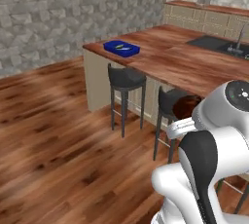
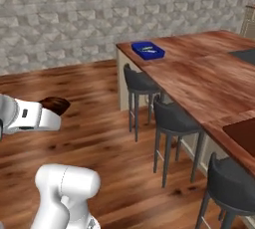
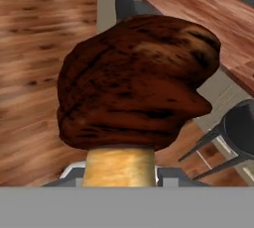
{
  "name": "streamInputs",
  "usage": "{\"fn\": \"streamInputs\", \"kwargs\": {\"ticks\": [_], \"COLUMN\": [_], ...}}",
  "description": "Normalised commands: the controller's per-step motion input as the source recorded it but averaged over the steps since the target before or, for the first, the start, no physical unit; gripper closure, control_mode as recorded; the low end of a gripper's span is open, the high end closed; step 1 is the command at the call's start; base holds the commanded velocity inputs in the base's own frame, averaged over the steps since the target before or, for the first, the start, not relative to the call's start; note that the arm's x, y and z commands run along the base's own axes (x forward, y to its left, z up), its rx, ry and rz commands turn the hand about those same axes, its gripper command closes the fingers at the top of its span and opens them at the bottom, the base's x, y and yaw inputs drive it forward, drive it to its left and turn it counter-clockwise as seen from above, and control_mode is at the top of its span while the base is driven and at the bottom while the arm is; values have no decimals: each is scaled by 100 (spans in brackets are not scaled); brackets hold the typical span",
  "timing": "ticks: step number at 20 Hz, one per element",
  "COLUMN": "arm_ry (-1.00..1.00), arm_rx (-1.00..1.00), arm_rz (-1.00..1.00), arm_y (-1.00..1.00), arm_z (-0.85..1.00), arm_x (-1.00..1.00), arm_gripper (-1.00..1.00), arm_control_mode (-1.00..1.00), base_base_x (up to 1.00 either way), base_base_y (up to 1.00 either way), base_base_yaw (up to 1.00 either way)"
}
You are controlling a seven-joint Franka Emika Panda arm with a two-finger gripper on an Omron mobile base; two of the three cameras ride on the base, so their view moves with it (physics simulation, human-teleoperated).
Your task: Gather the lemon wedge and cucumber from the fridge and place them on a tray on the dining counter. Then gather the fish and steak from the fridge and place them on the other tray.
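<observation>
Steak [image 3: 134,83] held in jaws, other tray [image 1: 121,48] on dining counter [image 1: 180,62]

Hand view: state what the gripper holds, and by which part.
The rounded dark reddish-brown steak, held in the gripper by the pale bone at its lower end; the exact contact is hidden.

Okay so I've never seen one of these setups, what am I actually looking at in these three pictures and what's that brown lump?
It is a computer-rendered kitchen with a white robot arm on a driving base. Two pictures come from cameras on the base, looking forward past the arm from its left and its right. The third comes from a camera on the hand itself.

The brown lump is the steak, held in the gripper; its jaws are closed on it. It looks huge in the hand view because it sits right in front of that camera.

Ahead is the dining counter with dark stools beside it. On its far end sits the blue tray, with something pale inside, too small to identify.
</observation>
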Motion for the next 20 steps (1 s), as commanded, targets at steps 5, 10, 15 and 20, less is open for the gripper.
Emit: {"fn": "streamInputs", "kwargs": {"ticks": [5,10,15,20], "arm_ry": [0,0,0,0], "arm_rx": [0,0,0,0], "arm_rz": [0,0,0,0], "arm_y": [0,0,0,0], "arm_z": [0,0,0,0], "arm_x": [0,0,0,0], "arm_gripper": [100,100,100,100], "arm_control_mode": [100,100,100,100], "base_base_x": [88,86,86,87], "base_base_y": [80,85,87,88], "base_base_yaw": [-41,-39,-38,-37]}}
